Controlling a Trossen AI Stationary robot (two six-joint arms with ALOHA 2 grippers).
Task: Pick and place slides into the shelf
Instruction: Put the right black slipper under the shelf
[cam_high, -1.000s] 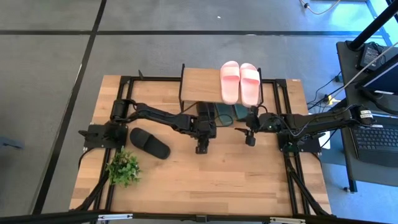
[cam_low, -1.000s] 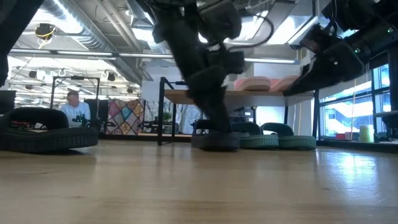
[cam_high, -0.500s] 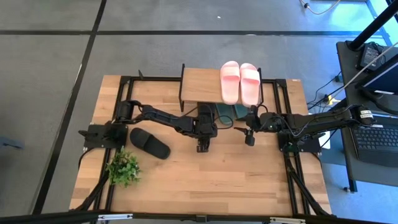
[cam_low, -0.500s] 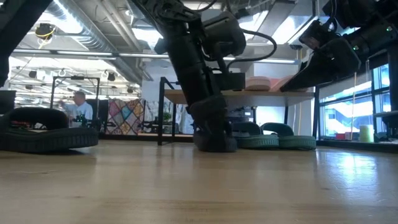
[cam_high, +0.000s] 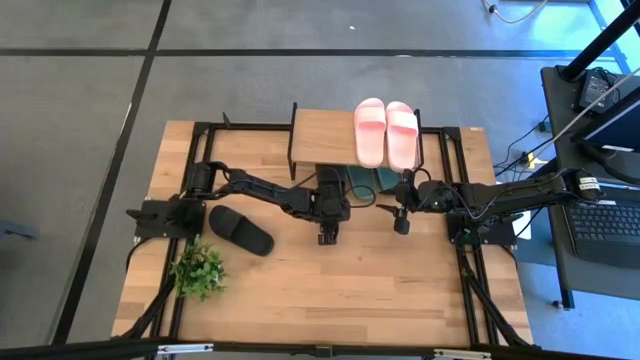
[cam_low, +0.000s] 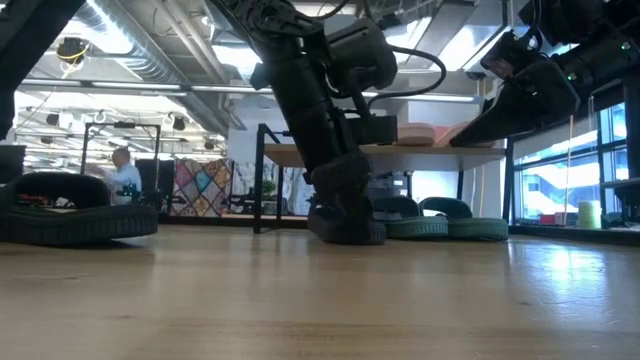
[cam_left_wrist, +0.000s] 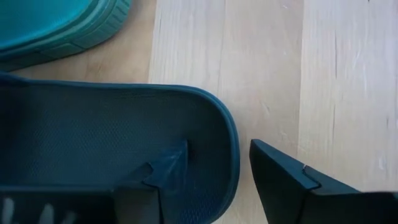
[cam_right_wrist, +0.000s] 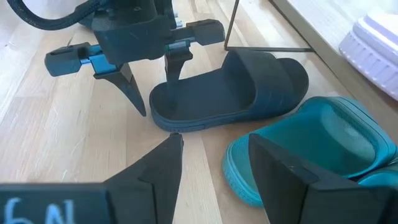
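**Seating the black slide under the shelf**

Your left gripper (cam_right_wrist: 149, 78) straddles the heel rim of a black slide (cam_right_wrist: 233, 87) lying on the table (cam_high: 350, 290) at the shelf's (cam_high: 322, 135) front edge. Its fingers are spread, one inside the footbed and one outside the rim, with nothing clamped. Close squarely on the rim before you push or lift; a skewed bite will likely twist the foam. Keep the slide low and parallel to the green slide (cam_right_wrist: 323, 146) just beside it. The pink pair (cam_high: 386, 132) lies on the shelf top. The second black slide (cam_high: 240, 229) lies well apart from the shelf. Your right gripper (cam_high: 402, 222) hovers open near the shelf front.
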